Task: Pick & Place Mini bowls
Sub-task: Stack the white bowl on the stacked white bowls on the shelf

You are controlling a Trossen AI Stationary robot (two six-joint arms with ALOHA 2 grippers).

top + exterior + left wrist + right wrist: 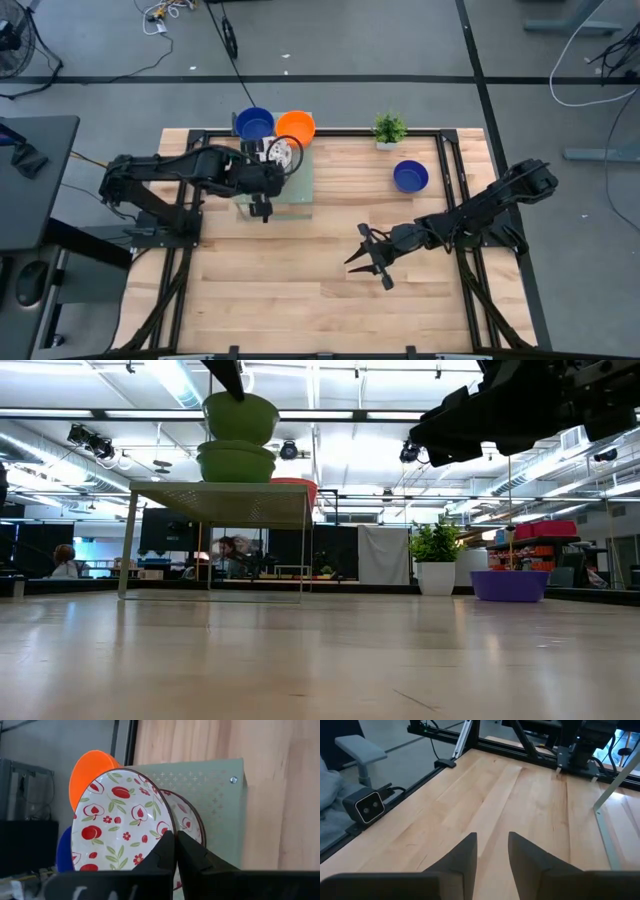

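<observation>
A white mini bowl with a red floral pattern [120,820] is in my left gripper [175,834] over a pale green raised stand [300,190]. A second patterned bowl [187,817] sits right behind it on the stand. An orange bowl [295,126] and a dark blue bowl [254,124] are at the stand's far edge. Another dark blue bowl [410,176] rests on its base on the table, to the right. My right gripper [362,260] hovers open over bare wood near the table's middle, touching nothing. My left gripper pinches the patterned bowl's rim [169,827], one finger [162,851] over the inside and the other outside. It comes from above, pointing down. In the low view the bowl [240,417] hangs upright just over the second bowl [236,460]; whether they touch I cannot tell.
A small green potted plant [389,128] stands at the far edge, right of the stand. The stand is on thin legs [128,545] with a gap beneath. Black frame rails [455,170] border the table. Open wood lies across the near half.
</observation>
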